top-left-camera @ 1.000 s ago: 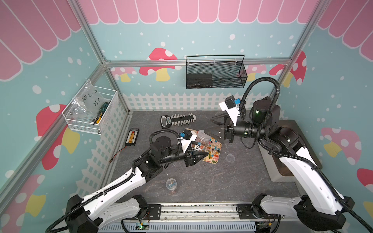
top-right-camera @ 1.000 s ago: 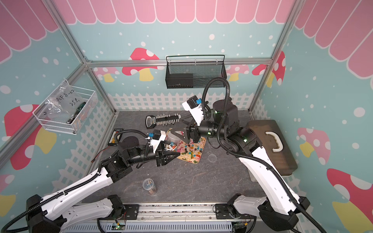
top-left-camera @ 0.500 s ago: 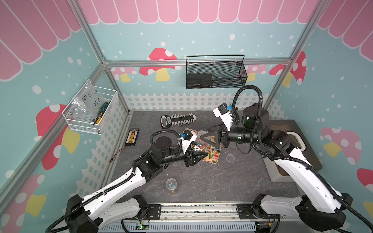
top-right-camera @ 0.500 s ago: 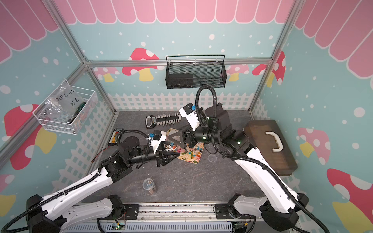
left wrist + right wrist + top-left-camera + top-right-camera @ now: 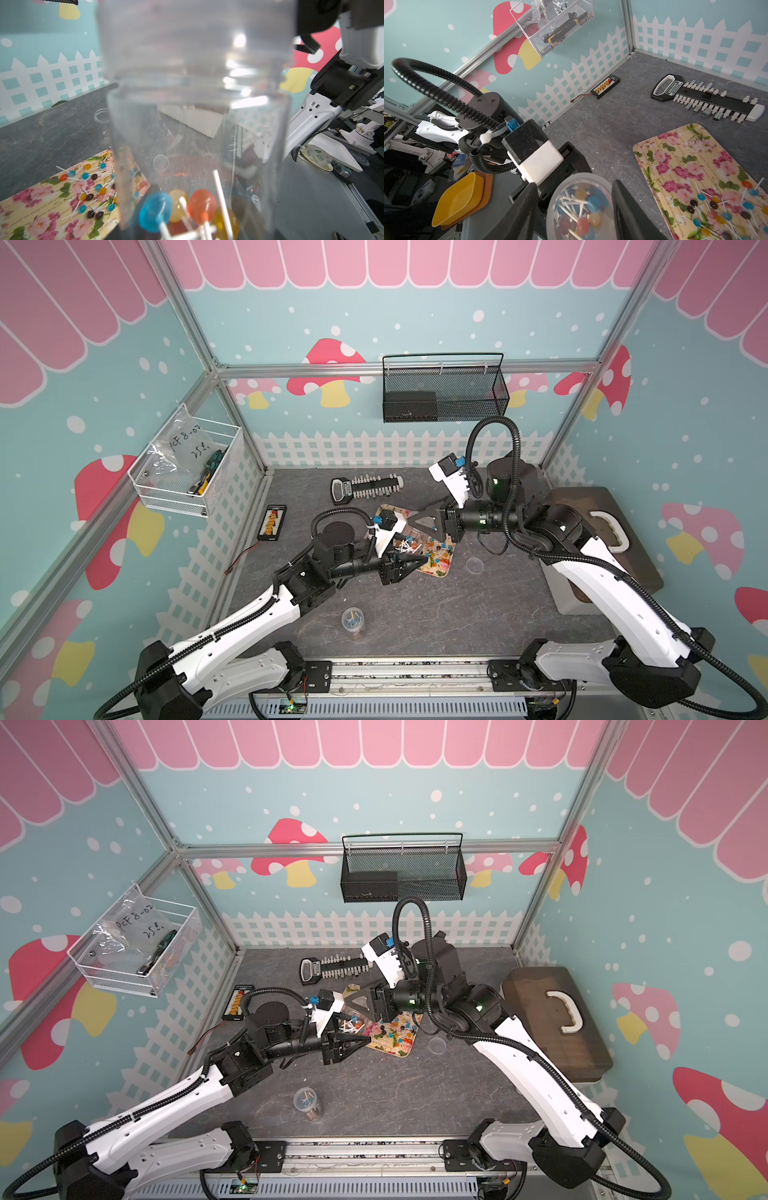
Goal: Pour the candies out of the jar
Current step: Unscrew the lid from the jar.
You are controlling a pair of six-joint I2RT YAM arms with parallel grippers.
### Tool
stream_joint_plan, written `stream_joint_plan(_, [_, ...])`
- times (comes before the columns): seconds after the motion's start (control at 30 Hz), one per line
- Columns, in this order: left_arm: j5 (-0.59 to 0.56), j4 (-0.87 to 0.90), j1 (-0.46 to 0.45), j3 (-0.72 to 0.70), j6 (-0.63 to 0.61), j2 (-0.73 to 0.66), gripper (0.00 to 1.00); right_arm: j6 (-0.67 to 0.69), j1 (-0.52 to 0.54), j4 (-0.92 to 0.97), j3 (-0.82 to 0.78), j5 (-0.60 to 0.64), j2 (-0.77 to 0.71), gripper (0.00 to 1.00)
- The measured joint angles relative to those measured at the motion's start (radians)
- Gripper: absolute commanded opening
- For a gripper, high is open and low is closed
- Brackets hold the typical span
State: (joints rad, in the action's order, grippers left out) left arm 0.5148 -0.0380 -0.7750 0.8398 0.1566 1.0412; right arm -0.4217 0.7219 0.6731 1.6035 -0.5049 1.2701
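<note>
The jar sits at the tips of the left pincer, some candies lying inside it, and the fingers of the right pincer stand one on each side of it. Below both pincers lies the tray, more candies spread on it. Past the tray from the left pincer rests a lid; back behind that pincer, nearer the robot, stands a cup; beyond both pincers, farther from the robot, lies a socket rack
</note>
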Motion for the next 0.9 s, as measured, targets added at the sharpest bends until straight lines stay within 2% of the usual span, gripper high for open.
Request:
stream_joint_plan(0.17, [0.000, 0.000, 0.000, -0.001, -0.002, 0.000, 0.48, 0.002, 0.000, 0.002, 0.000, 0.011, 0.000, 0.67])
stream_joint_plan(0.4, [0.000, -0.003, 0.000, -0.001, -0.004, 0.000, 0.48, 0.002, 0.000, 0.028, 0.000, 0.031, 0.000, 0.69])
stream_joint_plan(0.67, [-0.002, -0.003, 0.000, -0.001, -0.004, 0.000, 0.48, 0.010, 0.000, 0.032, 0.000, 0.030, 0.000, 0.45])
stream_joint_plan(0.77, [-0.004, -0.003, 0.000, -0.002, -0.004, -0.001, 0.48, 0.022, 0.000, 0.027, 0.000, 0.025, 0.000, 0.41])
stream_joint_plan(0.9, [-0.003, -0.004, 0.001, -0.002, -0.004, -0.006, 0.48, 0.075, 0.000, 0.021, 0.001, 0.010, 0.000, 0.42])
